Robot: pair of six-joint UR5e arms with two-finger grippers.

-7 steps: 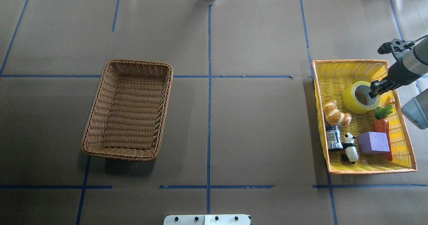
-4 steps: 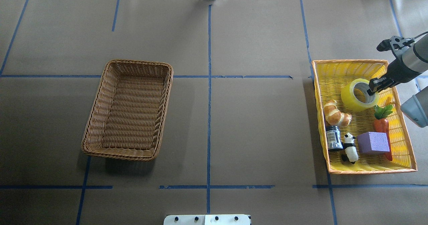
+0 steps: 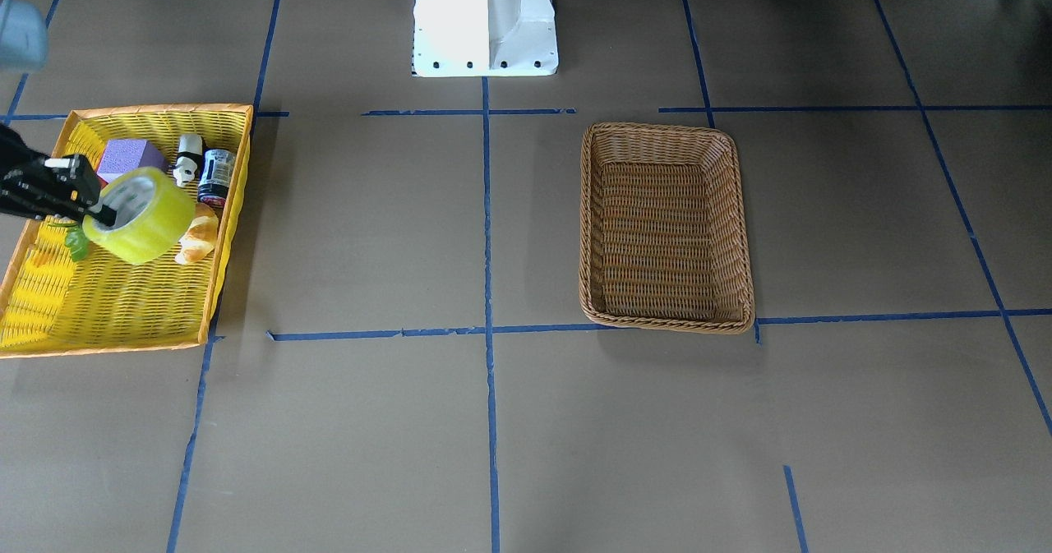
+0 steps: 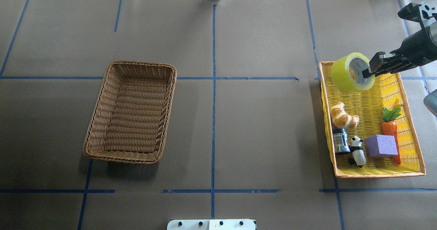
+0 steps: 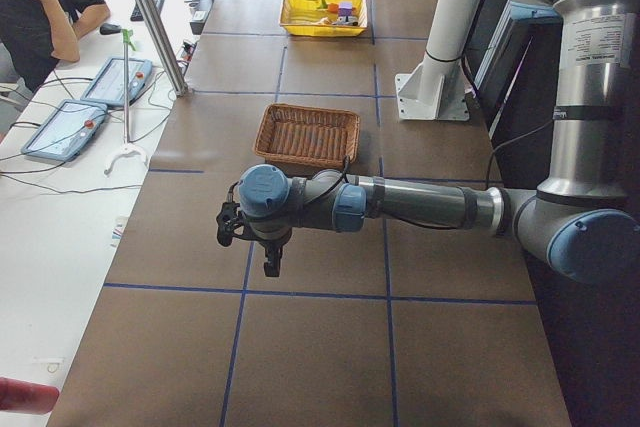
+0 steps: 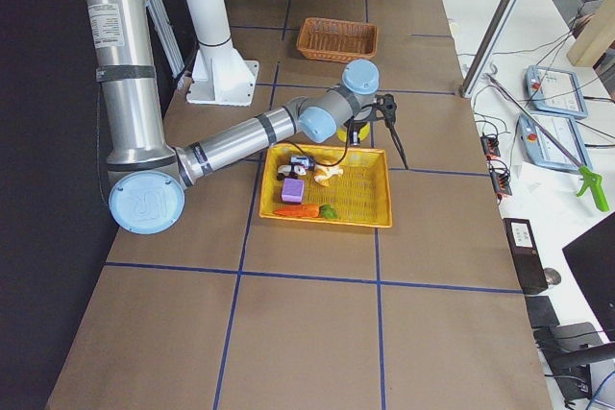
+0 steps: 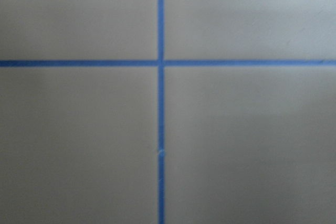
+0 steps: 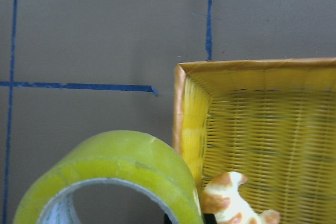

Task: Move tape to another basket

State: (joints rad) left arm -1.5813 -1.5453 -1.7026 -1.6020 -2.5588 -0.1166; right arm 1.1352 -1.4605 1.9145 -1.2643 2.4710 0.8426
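Observation:
My right gripper is shut on the tape, a wide yellow roll, one finger inside the core and one outside. It holds the roll tilted in the air over the far inner corner of the yellow tray. The tape also shows in the front view and fills the bottom of the right wrist view. The brown wicker basket stands empty on the table's left half, far from the tape. My left gripper shows only in the exterior left view, high over the table. I cannot tell whether it is open or shut.
The yellow, orange-rimmed tray holds a croissant, a dark jar, a panda figure, a purple block and a carrot. Blue tape lines cross the brown table. An operator sits beyond the far edge.
My right gripper has lifted the tape out of the yellow tray. It has carried it up and toward the tray's far inner corner. The other tray objects have not moved.

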